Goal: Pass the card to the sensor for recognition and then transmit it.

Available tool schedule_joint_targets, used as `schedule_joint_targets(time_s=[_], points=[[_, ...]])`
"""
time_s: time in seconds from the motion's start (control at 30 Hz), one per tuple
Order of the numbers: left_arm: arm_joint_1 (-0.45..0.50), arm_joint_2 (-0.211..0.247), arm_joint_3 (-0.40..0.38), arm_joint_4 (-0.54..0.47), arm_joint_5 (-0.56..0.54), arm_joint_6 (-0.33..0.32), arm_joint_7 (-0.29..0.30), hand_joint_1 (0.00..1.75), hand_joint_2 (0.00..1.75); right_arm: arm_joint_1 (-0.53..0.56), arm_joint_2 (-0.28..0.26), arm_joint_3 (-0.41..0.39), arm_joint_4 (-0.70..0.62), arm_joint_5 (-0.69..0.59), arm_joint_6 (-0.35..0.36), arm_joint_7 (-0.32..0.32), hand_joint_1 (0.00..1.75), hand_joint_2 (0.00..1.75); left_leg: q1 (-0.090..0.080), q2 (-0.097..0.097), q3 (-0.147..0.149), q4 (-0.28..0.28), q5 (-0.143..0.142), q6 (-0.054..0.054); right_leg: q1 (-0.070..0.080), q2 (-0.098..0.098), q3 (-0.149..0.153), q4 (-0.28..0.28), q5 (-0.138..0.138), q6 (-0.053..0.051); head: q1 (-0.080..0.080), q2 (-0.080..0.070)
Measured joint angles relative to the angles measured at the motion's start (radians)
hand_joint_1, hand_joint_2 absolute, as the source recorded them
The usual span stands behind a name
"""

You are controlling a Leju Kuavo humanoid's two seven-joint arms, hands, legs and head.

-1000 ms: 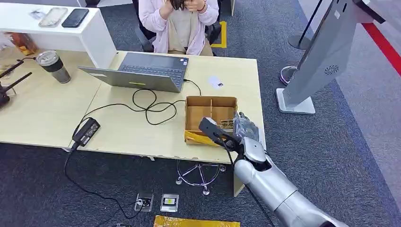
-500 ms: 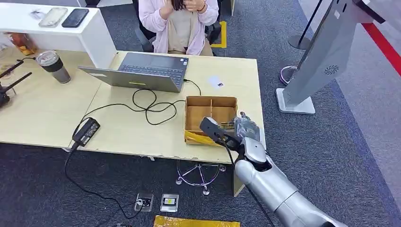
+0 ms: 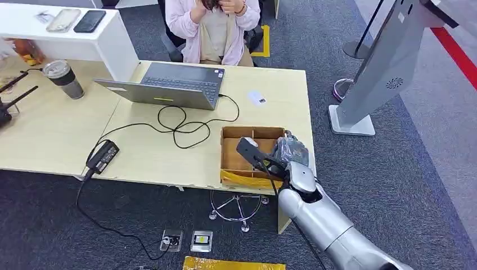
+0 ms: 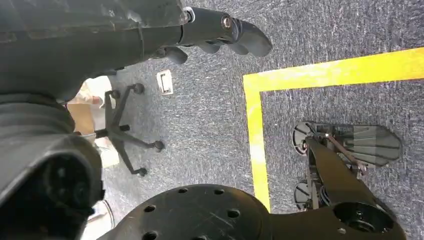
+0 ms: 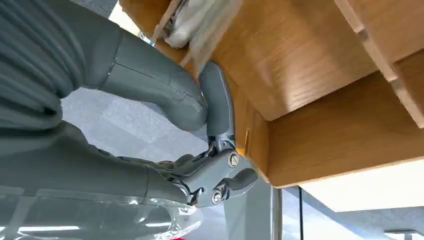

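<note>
Your right hand (image 3: 287, 153) reaches into cardboard box (image 3: 247, 147), grasp unclear | card (image 3: 256, 98) lies on bench (image 3: 169, 152) well beyond hand, untouched | sensor pass and transmit both remain.

Right hand (image 3: 288, 153) reaching forward, fingers (image 5: 220, 185) curled, left hand (image 4: 210, 30) hanging

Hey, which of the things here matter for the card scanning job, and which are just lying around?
For the job: right hand, cardboard box, white card on desk, grey sensor stand.
Just lying about: laptop, tumbler, power adapter, phone.
</note>
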Motion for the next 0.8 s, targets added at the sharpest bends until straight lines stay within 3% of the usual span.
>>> schedule_joint_targets(time_s=[0.23, 0.27, 0.33, 0.37, 0.4, 0.43, 0.47, 0.5, 0.8], points=[[0.000, 0.000, 0.000, 0.000, 0.002, 0.001, 0.007, 0.00, 0.00, 0.000, 0.010, 0.000, 0.000, 0.001, 0.003, -0.009, 1.75, 1.75, 0.000, 0.000, 0.000, 0.000, 0.000, 0.000, 0.000, 0.000, 0.000, 0.000, 0.000, 0.000, 0.000, 0.000], [0.000, 0.000, 0.000, 0.000, 0.002, 0.001, 0.008, 0.00, 0.00, 0.000, 0.011, 0.000, 0.000, 0.001, 0.003, -0.010, 1.50, 1.75, 0.000, 0.000, 0.000, 0.000, 0.000, 0.000, 0.000, 0.000, 0.000, 0.000, 0.000, 0.000, 0.000, 0.000], [0.000, 0.000, 0.000, 0.000, 0.005, 0.001, 0.008, 0.00, 0.00, 0.000, 0.013, 0.000, 0.000, 0.002, 0.003, -0.009, 1.57, 1.75, 0.000, 0.000, 0.000, 0.000, 0.000, 0.000, 0.000, 0.000, 0.000, 0.000, 0.000, 0.000, 0.000, 0.000], [0.000, 0.000, 0.000, 0.000, 0.006, 0.001, 0.008, 0.00, 0.00, 0.000, 0.013, 0.000, 0.000, 0.002, 0.002, -0.007, 1.75, 1.75, 0.000, 0.000, 0.000, 0.000, 0.000, 0.000, 0.000, 0.000, 0.000, 0.000, 0.000, 0.000, 0.000, 0.000], [0.000, 0.001, 0.000, 0.000, 0.006, 0.001, 0.008, 0.00, 0.00, 0.000, 0.014, 0.000, 0.000, 0.002, 0.002, -0.006, 1.38, 1.75, 0.000, 0.000, 0.000, 0.000, 0.000, 0.000, 0.000, 0.000, 0.000, 0.000, 0.000, 0.000, 0.000, 0.000], [0.000, 0.001, 0.000, 0.000, 0.006, 0.001, 0.009, 0.00, 0.00, 0.000, 0.015, 0.000, 0.000, 0.002, 0.002, -0.005, 1.38, 1.75, 0.000, 0.000, 0.000, 0.000, 0.000, 0.000, 0.000, 0.000, 0.000, 0.000, 0.000, 0.000, 0.000, 0.000], [0.000, 0.001, 0.000, 0.000, 0.006, 0.001, 0.009, 0.00, 0.00, 0.000, 0.016, 0.000, 0.000, 0.002, 0.002, -0.005, 0.00, 1.75, 0.000, 0.000, 0.000, 0.000, 0.000, 0.000, 0.000, 0.000, 0.000, 0.000, 0.000, 0.000, 0.000, 0.000], [0.000, 0.001, 0.000, 0.000, 0.006, 0.001, 0.009, 0.00, 0.00, 0.000, 0.016, 0.000, 0.000, 0.003, 0.001, -0.004, 0.00, 0.00, 0.000, 0.000, 0.000, 0.000, 0.000, 0.000, 0.000, 0.000, 0.000, 0.000, 0.000, 0.000, 0.000, 0.000], [0.000, 0.002, 0.000, 0.000, 0.005, -0.003, 0.009, 0.00, 0.00, -0.009, 0.017, 0.001, 0.000, 0.023, -0.026, -0.003, 0.00, 0.00, 0.000, 0.000, 0.000, 0.000, 0.000, 0.000, 0.000, 0.000, 0.000, 0.000, 0.000, 0.000, 0.000, 0.000]])
